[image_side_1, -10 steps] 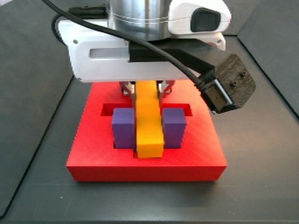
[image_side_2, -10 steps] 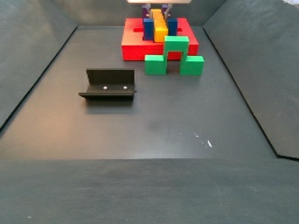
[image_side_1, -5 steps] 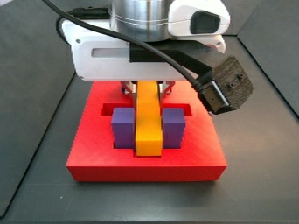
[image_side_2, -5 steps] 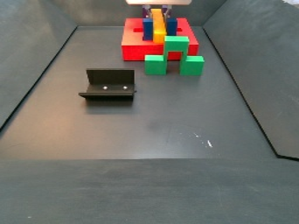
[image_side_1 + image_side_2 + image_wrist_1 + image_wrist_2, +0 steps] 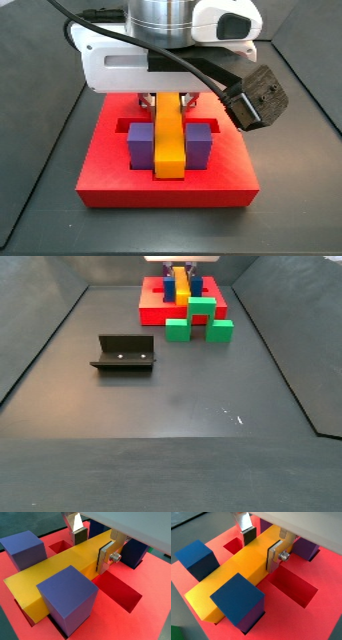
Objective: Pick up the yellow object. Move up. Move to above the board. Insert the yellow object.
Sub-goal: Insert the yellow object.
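The yellow object [image 5: 60, 567] is a long yellow-orange bar lying low in the central channel of the red board [image 5: 123, 619], between pairs of upright posts [image 5: 67, 594]. It shows in both wrist views [image 5: 234, 577] and both side views [image 5: 170, 140]. My gripper [image 5: 92, 552] stands over the bar's far half, with one dark pad on each long side, shut on the bar. It also shows in a wrist view [image 5: 260, 551] and from the front in a side view [image 5: 163, 100]. The board [image 5: 107, 170] sits at the far end of the floor [image 5: 154, 306].
One green arch-shaped piece stands against the board's near right side. The fixture [image 5: 123, 353] stands on the floor left of centre. Purple posts [image 5: 139, 145] flank the bar closely. Dark walls enclose the floor.
The gripper and the bar have not moved. Nothing else has moved.
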